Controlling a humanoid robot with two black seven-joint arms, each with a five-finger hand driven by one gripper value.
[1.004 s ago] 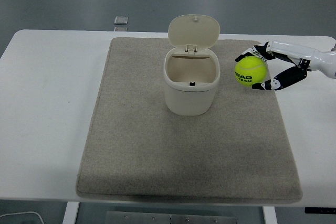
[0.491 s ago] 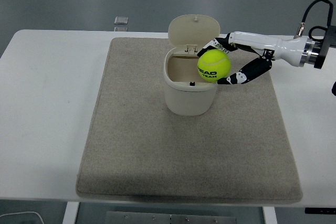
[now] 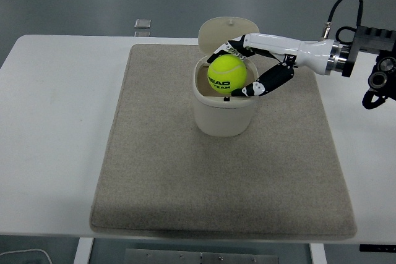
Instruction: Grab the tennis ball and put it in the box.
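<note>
A yellow-green tennis ball (image 3: 226, 73) is held in my right hand (image 3: 238, 69), whose fingers are curled around it. The hand holds the ball just over the mouth of the cream box (image 3: 224, 110), a small bin with its flip lid (image 3: 228, 35) standing open at the back. The ball is partly below the box's rim line in this view. The right arm reaches in from the right edge. The left arm does not show.
The box stands on a grey mat (image 3: 223, 183) that covers the middle of the white table (image 3: 55, 122). A small clear object (image 3: 142, 25) lies at the table's far edge.
My right hand has carried the ball leftward from the mat's right side to over the box opening, and slightly higher.
</note>
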